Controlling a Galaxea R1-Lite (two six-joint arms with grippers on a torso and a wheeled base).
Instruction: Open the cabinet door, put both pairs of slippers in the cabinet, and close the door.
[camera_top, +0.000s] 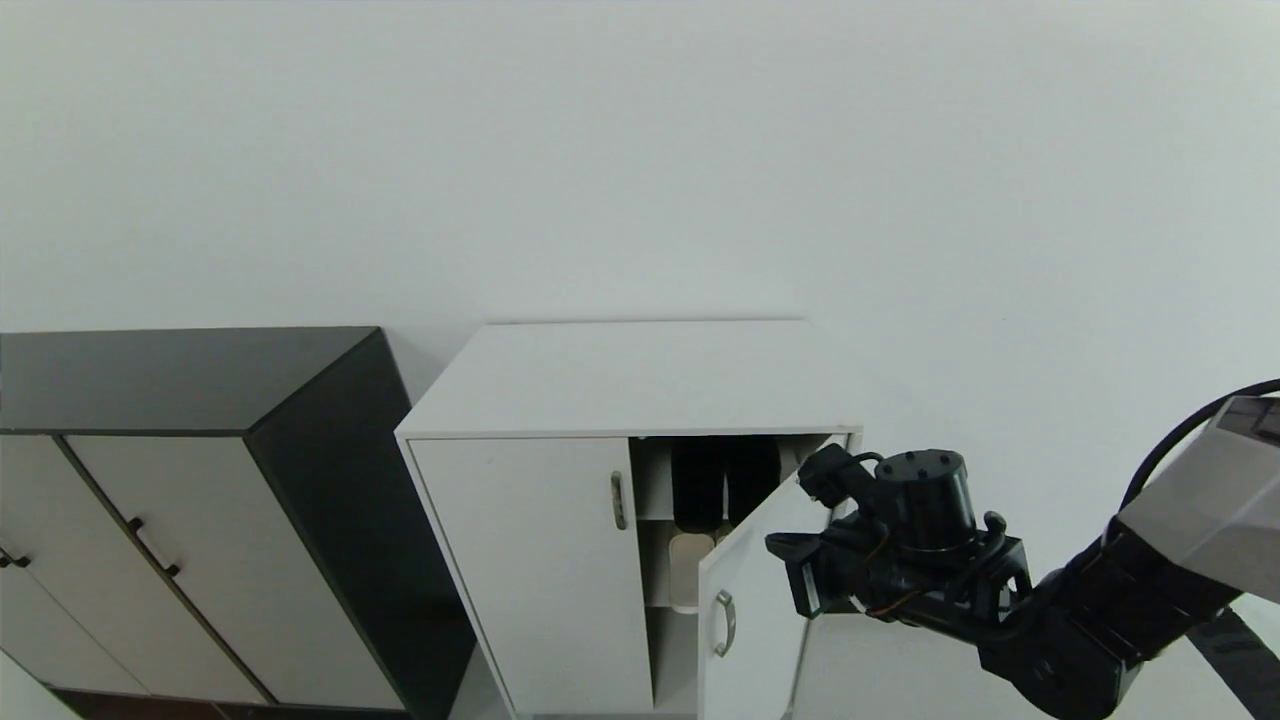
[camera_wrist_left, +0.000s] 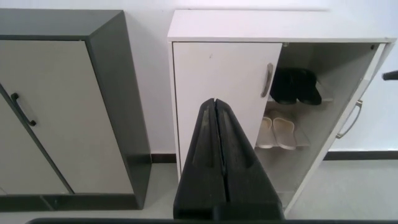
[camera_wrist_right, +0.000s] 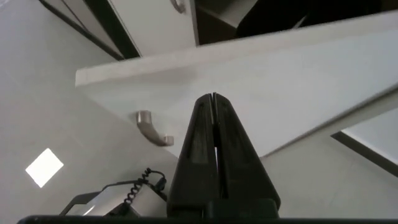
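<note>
Door half open, wide gap into cabinet, inside taken (black slippers, pale slippers)

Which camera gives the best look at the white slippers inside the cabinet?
The left wrist view: the white slippers lie side by side in plain sight, just below the black pair. In the head view the half-open door hides part of them. The right wrist view faces that door's outer side.

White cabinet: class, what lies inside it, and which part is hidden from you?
Through the open side: a black pair of slippers, and one level lower a cream pair of slippers. The closed left door covers the rest of the inside.
</note>
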